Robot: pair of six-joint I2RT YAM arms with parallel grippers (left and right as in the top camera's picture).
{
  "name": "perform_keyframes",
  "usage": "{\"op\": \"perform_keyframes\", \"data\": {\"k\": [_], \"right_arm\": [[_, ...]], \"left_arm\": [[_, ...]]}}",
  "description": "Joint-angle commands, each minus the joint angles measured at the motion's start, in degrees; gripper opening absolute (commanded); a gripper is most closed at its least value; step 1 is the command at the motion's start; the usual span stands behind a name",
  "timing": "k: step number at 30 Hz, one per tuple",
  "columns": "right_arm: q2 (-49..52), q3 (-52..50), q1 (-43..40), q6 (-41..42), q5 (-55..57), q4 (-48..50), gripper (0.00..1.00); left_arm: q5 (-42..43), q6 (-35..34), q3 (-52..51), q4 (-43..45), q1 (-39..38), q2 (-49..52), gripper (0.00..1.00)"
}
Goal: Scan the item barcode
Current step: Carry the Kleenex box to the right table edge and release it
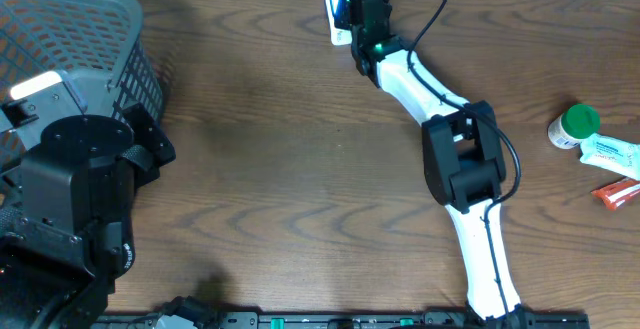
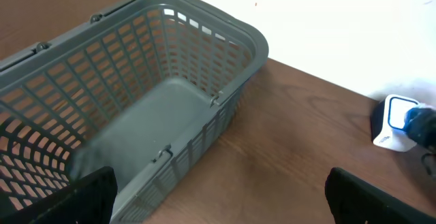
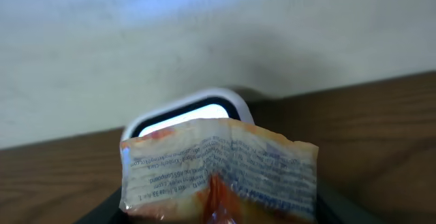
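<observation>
A crinkled packet (image 3: 218, 169) with fine print and an orange-red lower part is filling the right wrist camera's view, standing upright, its sealed top edge level with the lit window of the barcode scanner (image 3: 184, 112) just behind it. The right gripper (image 1: 362, 9) is reaching to the far edge of the wooden table (image 1: 280, 149), near the middle, and its jaws are clamping the packet from below; only dark slivers of them are showing under it. The scanner is sitting against the pale wall (image 3: 204, 33), white-cased, with its window glowing blue-white and facing the packet.

Over on the left, the left gripper (image 2: 218, 183) is hanging above the near left part of the table with its jaws spread wide apart, gripping nothing. Beyond it a grey plastic basket (image 2: 170, 108) is resting at the far left corner, with nothing showing inside.

At the right edge, well apart from the scanner, a green-capped bottle (image 1: 573, 126), a white printed carton (image 1: 610, 152) and an orange sachet (image 1: 615, 195) are lying close together
</observation>
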Motion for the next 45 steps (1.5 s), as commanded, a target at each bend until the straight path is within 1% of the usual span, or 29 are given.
{"op": "perform_keyframes", "data": {"k": [1, 2, 4, 7, 9, 10, 13, 16, 17, 21, 23, 25, 26, 27, 28, 29, 31, 32, 34, 37, 40, 45], "right_arm": [[1.05, 0.11, 0.22, -0.57, -0.26, 0.22, 0.55], [1.05, 0.37, 0.22, -0.61, -0.28, 0.04, 0.55], [0.79, 3.43, 0.24, -0.59, -0.28, -4.35, 0.54], [-0.63, 8.87, 0.22, -1.79, -0.26, -13.86, 0.50], [-2.34, 13.20, 0.15, -2.08, -0.24, -23.52, 0.47], [-4.26, 17.53, -0.09, -2.03, -0.09, -34.60, 0.45], [-7.43, 22.73, -0.52, 0.33, -0.04, -52.39, 0.46], [-10.75, 24.48, -1.51, 4.20, -0.07, -67.43, 0.48], [-11.78, 24.50, -1.99, 5.33, -0.04, -71.45, 0.50], [-14.43, 24.50, -5.49, 9.88, -0.04, -87.62, 0.48], [-14.51, 24.48, -7.85, 11.63, -0.09, -94.38, 0.46], [-14.36, 23.74, -10.27, 14.12, -0.26, -99.65, 0.42], [-14.36, 22.38, -11.56, 12.98, -1.57, -99.80, 0.37], [-14.51, 20.76, -12.90, 10.62, -4.22, -99.78, 0.41], [-14.51, 19.63, -13.92, 9.46, -5.88, -99.78, 0.41], [-14.49, 18.03, -15.06, 8.61, -7.23, -99.76, 0.45], [-14.49, 14.69, -17.11, 8.59, -7.32, -99.76, 0.47], [-14.49, 11.04, -19.30, 8.59, -7.34, -99.78, 0.42], [-14.49, 7.28, -21.27, 8.59, -7.23, -99.76, 0.38], [-14.49, 1.95, -23.98, 8.61, -5.60, -98.79, 0.37], [-14.49, -3.32, -26.73, 8.63, -1.66, -96.00, 0.41], [-14.49, -10.27, -31.21, 8.66, -0.42, -88.89, 0.50]], "left_arm": [[-0.87, -0.55, -0.33, -0.15, 0.24, -0.04, 0.98], [-0.87, -0.55, -0.33, -0.15, 0.24, -0.04, 0.98], [-0.87, -0.55, -0.33, -0.15, 0.24, -0.04, 0.98], [-0.87, -0.55, -0.33, -0.15, 0.24, -0.04, 0.98], [-0.85, -0.55, -0.33, -0.15, 0.24, -0.04, 0.98], [-0.87, -0.55, -0.33, -0.15, 0.24, 0.00, 0.98], [-0.87, -0.55, -0.33, -0.15, 0.24, 0.00, 0.98], [-0.87, -0.55, -0.33, -0.15, 0.24, 0.00, 0.98], [-0.87, -0.55, -0.33, -0.15, 0.24, 0.02, 0.98], [-0.85, -0.55, -0.33, -0.15, 0.24, 0.11, 0.98], [-0.87, -0.52, -0.33, -0.15, 0.24, 0.11, 0.98], [-0.87, -0.55, -0.33, -0.15, 0.24, 0.11, 0.98], [-0.87, -0.55, -0.33, -0.15, 0.24, 0.11, 0.98], [-0.87, -0.55, -0.33, -0.15, 0.24, 0.11, 0.98], [-0.87, -0.55, -0.33, -0.15, 0.24, 0.11, 0.98], [-0.85, -0.55, -0.33, -0.15, 0.24, 0.11, 0.98], [-0.87, -0.55, -0.33, -0.15, 0.22, 0.11, 0.98], [-0.87, -0.55, -0.33, -0.17, 0.24, 0.11, 0.98], [-0.85, -0.55, -0.33, -0.15, 0.24, 0.13, 0.98], [-0.87, -0.55, -0.33, -0.15, 0.24, 0.11, 0.98], [-0.87, -0.55, -0.33, -0.17, 0.24, 0.11, 0.98], [-0.85, -0.55, -0.33, -0.15, 0.24, 0.17, 0.98]]}}
